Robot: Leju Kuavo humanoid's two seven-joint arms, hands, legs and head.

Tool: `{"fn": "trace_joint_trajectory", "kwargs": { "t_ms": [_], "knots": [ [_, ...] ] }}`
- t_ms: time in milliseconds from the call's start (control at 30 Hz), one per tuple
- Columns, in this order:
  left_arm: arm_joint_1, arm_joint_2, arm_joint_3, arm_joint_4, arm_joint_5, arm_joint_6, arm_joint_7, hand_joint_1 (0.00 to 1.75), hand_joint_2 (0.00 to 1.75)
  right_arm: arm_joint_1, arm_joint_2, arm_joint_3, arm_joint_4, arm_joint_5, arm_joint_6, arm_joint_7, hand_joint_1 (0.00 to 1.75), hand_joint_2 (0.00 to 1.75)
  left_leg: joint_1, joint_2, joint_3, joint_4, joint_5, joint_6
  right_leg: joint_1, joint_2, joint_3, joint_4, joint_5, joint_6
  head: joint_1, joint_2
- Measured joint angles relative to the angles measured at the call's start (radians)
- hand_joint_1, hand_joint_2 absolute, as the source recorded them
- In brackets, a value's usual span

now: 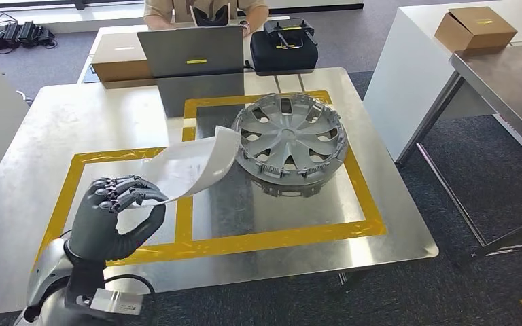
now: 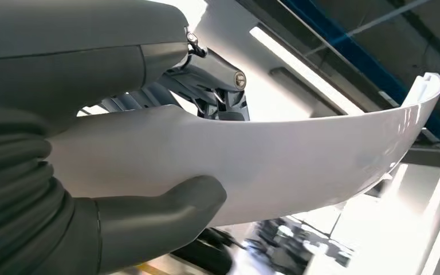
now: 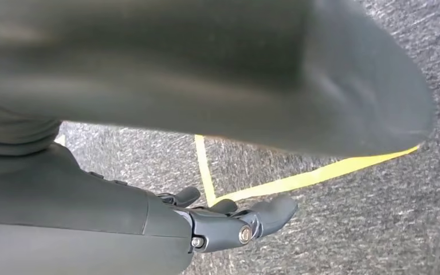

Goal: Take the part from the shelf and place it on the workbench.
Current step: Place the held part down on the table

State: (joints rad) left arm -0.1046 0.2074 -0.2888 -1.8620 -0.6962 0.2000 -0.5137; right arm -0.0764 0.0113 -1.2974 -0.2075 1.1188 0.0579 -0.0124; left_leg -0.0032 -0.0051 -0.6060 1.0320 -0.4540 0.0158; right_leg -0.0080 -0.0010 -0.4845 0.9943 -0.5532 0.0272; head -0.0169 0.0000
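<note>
A steel workbench [image 1: 54, 129] with yellow tape boxes spans the frame centre. Low left, the left hand [image 1: 112, 217] pinches the curved white part [image 1: 194, 163] between thumb and fingers, above the left taped box, so the fetch looks done and the set-down remains. Right of it a grey wheel cover [image 1: 291, 141] crowds the part's far tip. The right hand [image 3: 229, 220] hangs over carpet, fingers partly curled, holding nothing. Beyond, a laptop [image 1: 190, 51].

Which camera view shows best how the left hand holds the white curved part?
The left wrist view: close up, the white curved part lies between the left hand's thumb and its fingers. The head view shows the whole part raised over the workbench, but the grip looks small. The right wrist view looks at carpet.
</note>
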Motion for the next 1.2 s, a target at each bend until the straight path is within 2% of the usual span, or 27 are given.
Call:
{"fn": "trace_joint_trajectory", "kwargs": {
  "t_ms": [233, 433, 667, 833, 1200],
  "knots": [
    [-0.154, 0.083, 0.036, 0.242, -0.126, 0.077, 0.062, 1.75, 1.75, -0.005, 0.008, 0.000, 0.000, -0.004, -0.001, 0.005, 0.00, 0.00, 0.000, 0.000, 0.002, -0.002, 0.001, -0.002, 0.000, 0.000, 0.001, 0.001, 0.000, -0.001, 0.000, 0.000],
    [-0.236, 0.117, 0.035, 0.455, -0.169, 0.137, 0.080, 1.75, 1.75, -0.005, 0.011, 0.000, 0.000, -0.009, -0.004, 0.004, 0.00, 0.00, 0.000, 0.000, 0.002, -0.002, 0.001, -0.002, 0.000, 0.000, 0.001, 0.001, 0.000, -0.002, 0.000, 0.000],
    [-0.321, 0.121, 0.042, 0.779, -0.200, 0.201, 0.084, 1.75, 1.75, -0.004, 0.014, 0.000, 0.000, -0.012, -0.006, 0.003, 0.00, 0.00, 0.000, 0.000, 0.002, -0.003, 0.001, -0.002, 0.000, 0.000, 0.001, 0.001, 0.000, -0.002, 0.000, 0.000],
    [-0.367, 0.121, 0.063, 0.956, -0.225, 0.229, 0.085, 1.75, 1.75, -0.004, 0.015, 0.000, 0.000, -0.010, -0.008, 0.006, 0.00, 0.00, 0.000, 0.001, 0.002, -0.003, 0.001, -0.002, 0.000, 0.001, 0.000, 0.001, 0.000, -0.003, 0.000, 0.000],
    [-0.398, 0.115, 0.091, 1.122, -0.282, 0.235, 0.106, 1.75, 1.75, -0.004, 0.018, 0.000, 0.000, -0.016, -0.017, 0.006, 0.00, 0.00, 0.000, 0.001, 0.002, -0.003, 0.001, -0.003, 0.000, 0.001, 0.000, 0.001, -0.001, -0.003, 0.000, 0.000]
  ]
}}
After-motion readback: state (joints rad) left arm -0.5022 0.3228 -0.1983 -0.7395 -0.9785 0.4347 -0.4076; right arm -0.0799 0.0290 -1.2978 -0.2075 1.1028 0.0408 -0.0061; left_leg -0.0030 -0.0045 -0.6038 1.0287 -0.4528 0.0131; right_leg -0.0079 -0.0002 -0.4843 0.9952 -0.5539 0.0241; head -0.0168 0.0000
